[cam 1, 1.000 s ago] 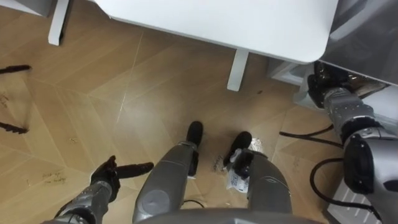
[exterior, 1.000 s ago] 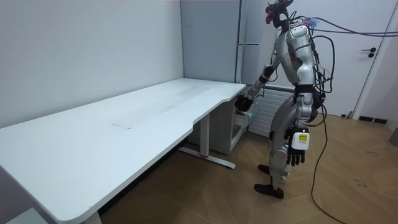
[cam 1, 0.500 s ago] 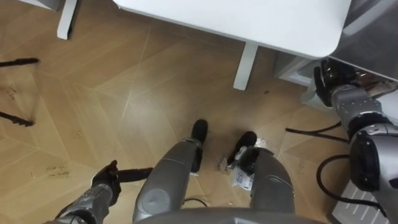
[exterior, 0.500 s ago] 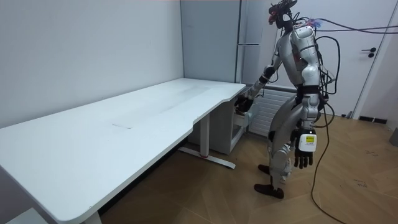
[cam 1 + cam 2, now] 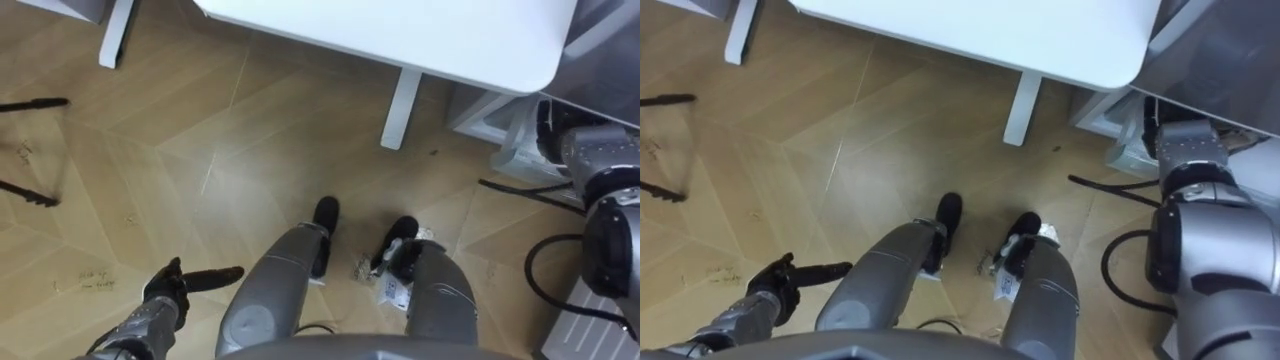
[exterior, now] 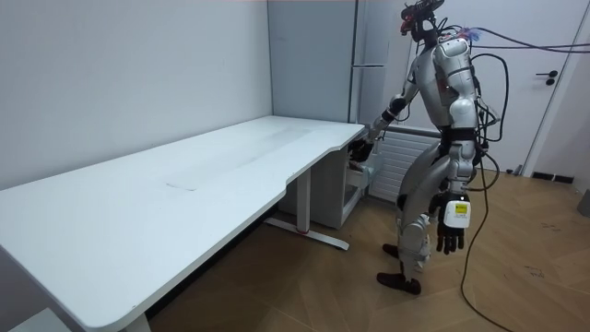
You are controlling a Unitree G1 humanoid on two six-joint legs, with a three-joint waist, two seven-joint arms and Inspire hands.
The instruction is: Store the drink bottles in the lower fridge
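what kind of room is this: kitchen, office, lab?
Probably an office or lab-style room rather than a proper kitchen: a long white desk, a tall grey fridge at the desk's far end, and a bare wood parquet floor.

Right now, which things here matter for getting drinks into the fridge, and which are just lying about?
For the job:
- the grey fridge
- the right hand, reaching out toward it
- the left hand, hanging open with nothing in it

Just about:
- the white table
- the white radiator
- the door
- the wooden floor
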